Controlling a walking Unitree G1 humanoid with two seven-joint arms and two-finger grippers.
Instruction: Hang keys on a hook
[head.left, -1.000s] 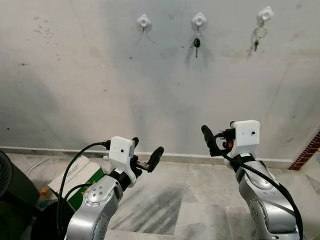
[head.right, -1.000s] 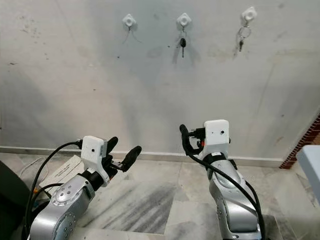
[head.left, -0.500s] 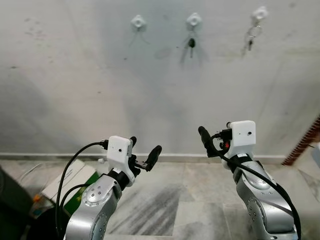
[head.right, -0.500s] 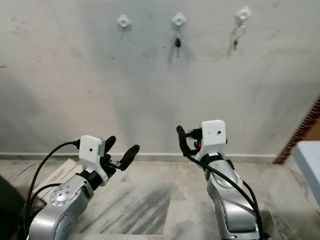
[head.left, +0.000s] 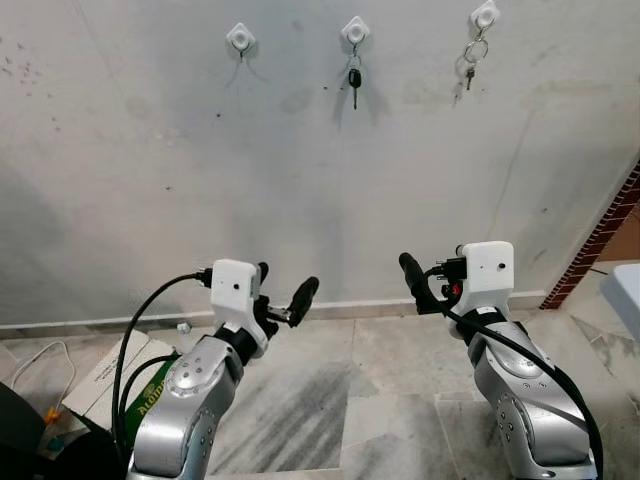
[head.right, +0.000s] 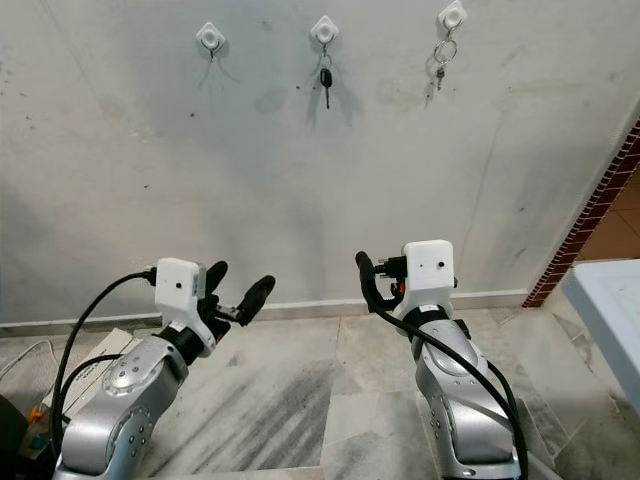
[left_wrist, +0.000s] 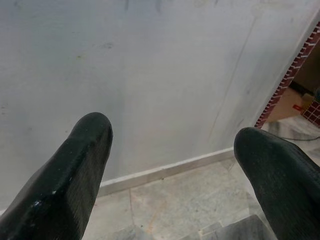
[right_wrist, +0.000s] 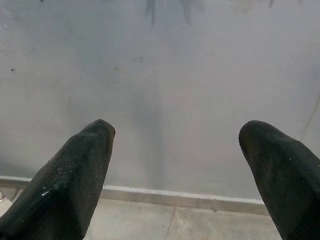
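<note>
Three small white plastic hooks in row, high on far grey wall. Left white hook (head.left: 239, 37) bare. Middle white hook (head.left: 354, 30) holds black-headed key (head.left: 353, 82), hanging straight down. Right white hook (head.left: 484, 16) holds silver ring of keys (head.left: 470, 62).

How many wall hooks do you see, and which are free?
3, in a row high on the wall: left hook is free, middle hook holds a black key, right hook holds a key ring.

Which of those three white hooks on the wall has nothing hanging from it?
The leftmost hook is bare. The middle hook carries a black-headed key, and the rightmost hook holds a ring of silver keys.
</note>
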